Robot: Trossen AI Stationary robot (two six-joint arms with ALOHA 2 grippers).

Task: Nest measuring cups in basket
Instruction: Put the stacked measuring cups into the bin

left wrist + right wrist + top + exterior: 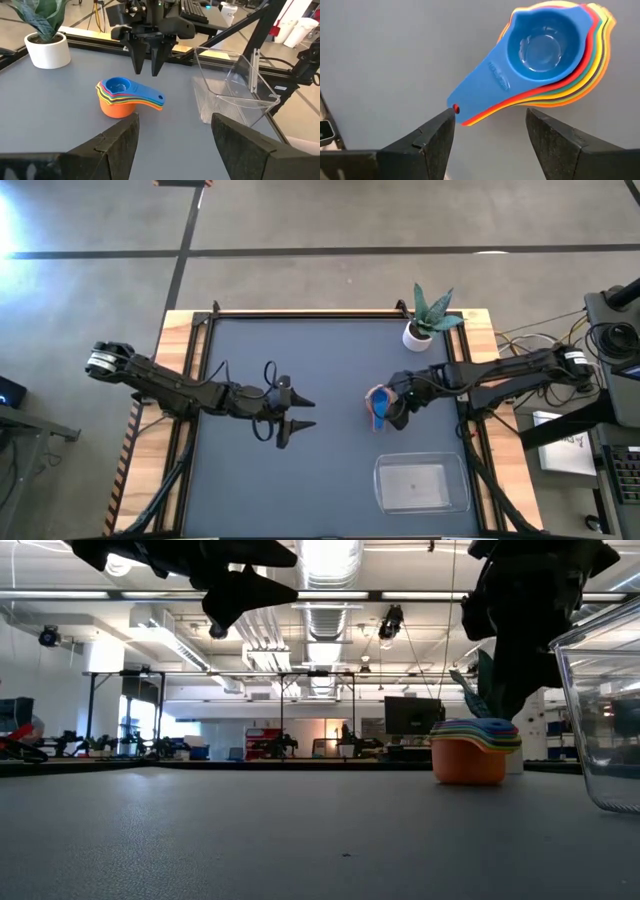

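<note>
Orange-bottomed nested cups (379, 408) are seen on the mat beside the empty basket (421, 484); the right gripper (398, 415) is held wide above them, nothing grasped; a handle pinch seems next; the left gripper (298, 413) is parked open.

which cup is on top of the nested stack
The blue cup sits innermost on top, its bowl fully visible. The other cups show only as thin coloured rims around it, with the orange cup outermost at the bottom.

White plant pot (417, 334) at table (300, 380) far edge.
</note>
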